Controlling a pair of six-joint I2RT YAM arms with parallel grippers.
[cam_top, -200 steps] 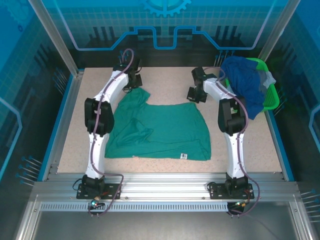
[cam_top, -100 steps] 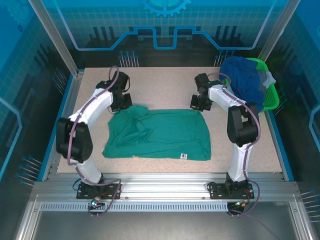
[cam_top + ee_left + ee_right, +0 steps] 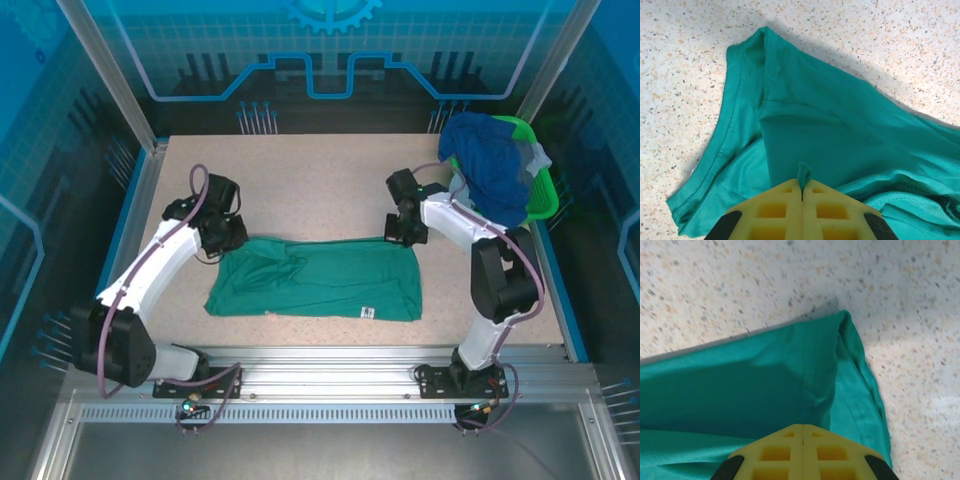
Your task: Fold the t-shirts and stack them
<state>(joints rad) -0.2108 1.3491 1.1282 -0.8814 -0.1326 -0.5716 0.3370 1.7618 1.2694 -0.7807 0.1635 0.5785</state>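
We see the teal-green t-shirt [image 3: 320,282] lying across the lower middle of the desk [image 3: 320,180], folded into a wide band, with its small white tag [image 3: 367,312] near the bottom edge. The left hand [image 3: 225,238] sits at the band's upper left corner, clenched on a nub of teal cloth that pokes up between its yellow pads [image 3: 775,210]. The right hand [image 3: 405,232] is at the upper right corner, pads pressed together on the hem. At upper right, royal blue and grey shirts [image 3: 490,165] heap over the green basket [image 3: 545,200].
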